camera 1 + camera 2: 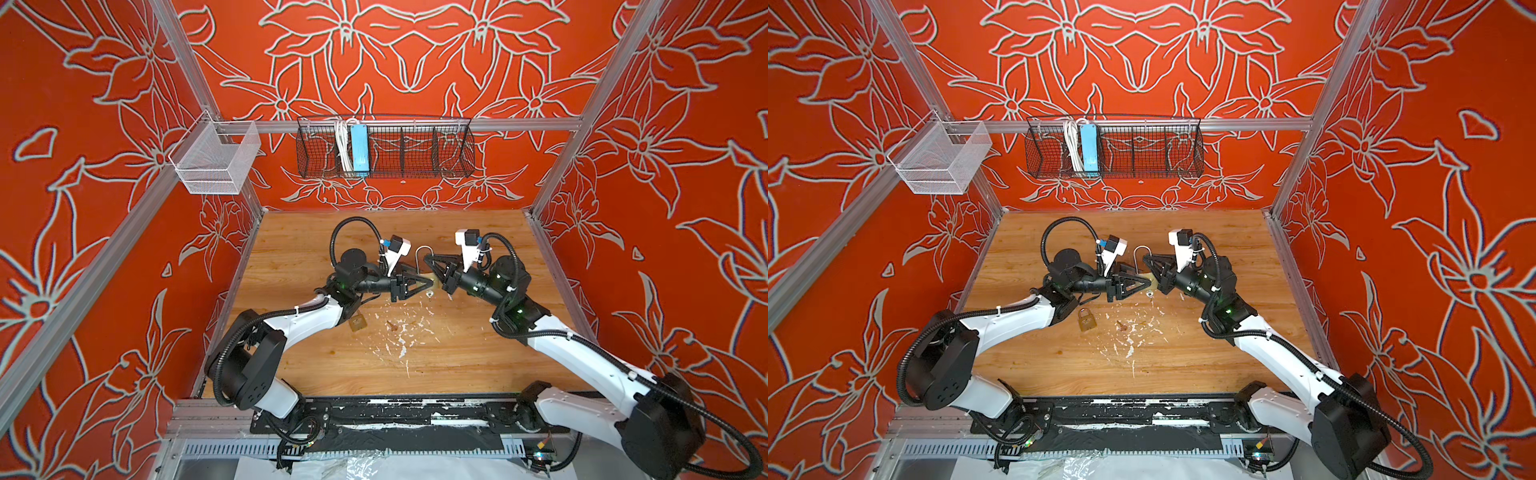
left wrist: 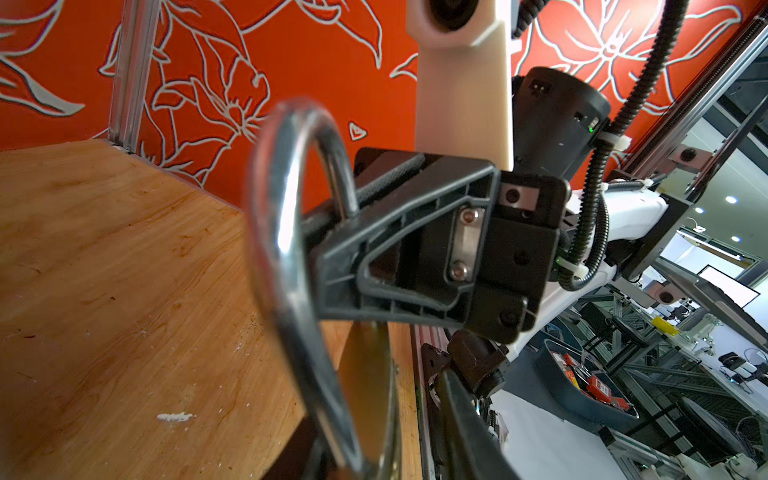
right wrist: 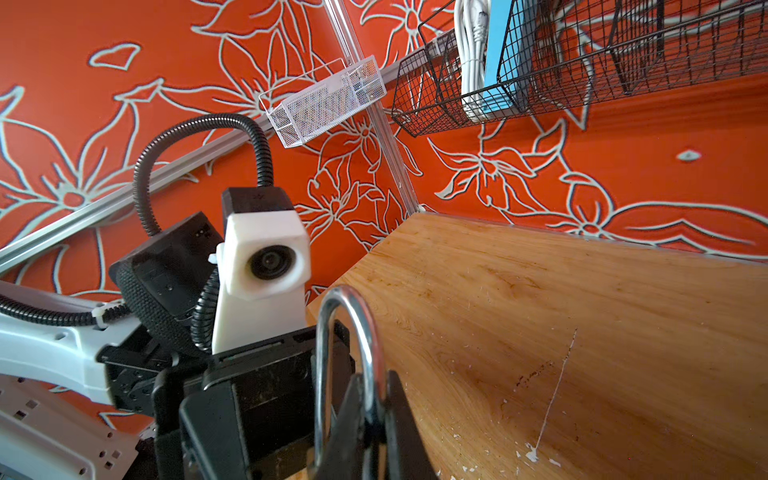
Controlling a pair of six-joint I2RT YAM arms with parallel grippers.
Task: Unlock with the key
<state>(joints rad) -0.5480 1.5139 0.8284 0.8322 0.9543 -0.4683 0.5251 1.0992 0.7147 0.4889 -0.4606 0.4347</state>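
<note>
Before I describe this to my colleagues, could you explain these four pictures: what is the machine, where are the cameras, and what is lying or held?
These are two robot arms, left and right, mounted at the front of a wooden table, each ending in a two-finger gripper. Two pictures look down from one two-eyed camera overhead. The other two come from a small camera on each wrist, very close up. The arms meet at a brass padlock. The right gripper is shut on its steel shackle. The left gripper is at the lock's body; whether it grips is unclear. A small silver piece, probably the key, hangs below. A second padlock lies on the table among white flecks.
</note>
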